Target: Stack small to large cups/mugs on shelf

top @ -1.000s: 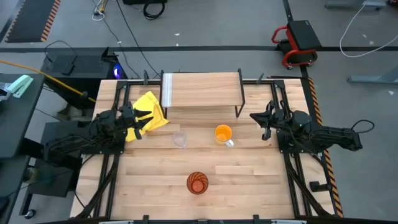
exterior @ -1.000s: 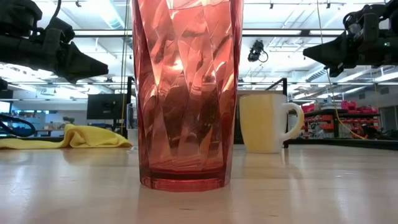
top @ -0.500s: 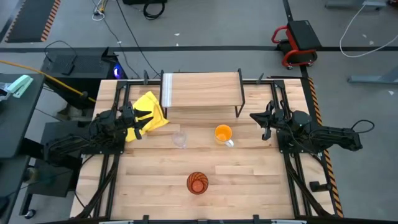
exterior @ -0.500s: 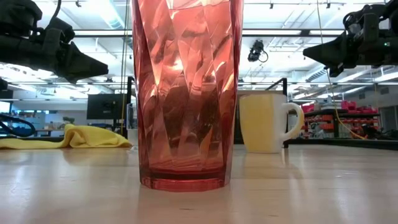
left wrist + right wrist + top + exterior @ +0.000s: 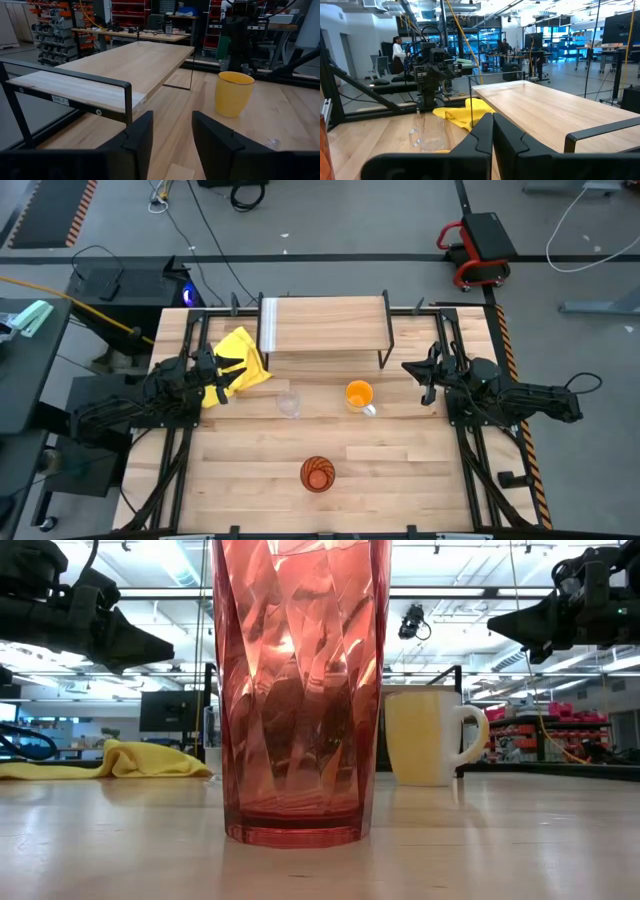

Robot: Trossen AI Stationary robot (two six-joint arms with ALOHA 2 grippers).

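We are looking at three vessels standing on the tabletop [image 5: 400,470] in front of the shelf [image 5: 325,328], none of them on it yet. The small clear glass [image 5: 289,405] is sitting nearest the shelf's left front leg, the orange mug [image 5: 359,395] is standing just to its right, and the pinkish-red tumbler [image 5: 317,474] is standing well apart from the shelf, toward the table's near edge.

We are judging the glass to be light, slick and breakable, so a gentle pinch across its rim wall seems wisest. The mug looks stiffer and heavier; its wall opposite the white handle is offering the surest hold. The faceted tumbler, probably plastic, is looking tall and tippy, so gripping low on its body may suit it.

Our left gripper [image 5: 216,374] is hovering beside the yellow cloth [image 5: 240,360], left of the shelf, fingers [image 5: 137,140] spread apart on nothing. Our right gripper [image 5: 418,372] is waiting right of the shelf, fingers [image 5: 482,137] pressed together, empty.
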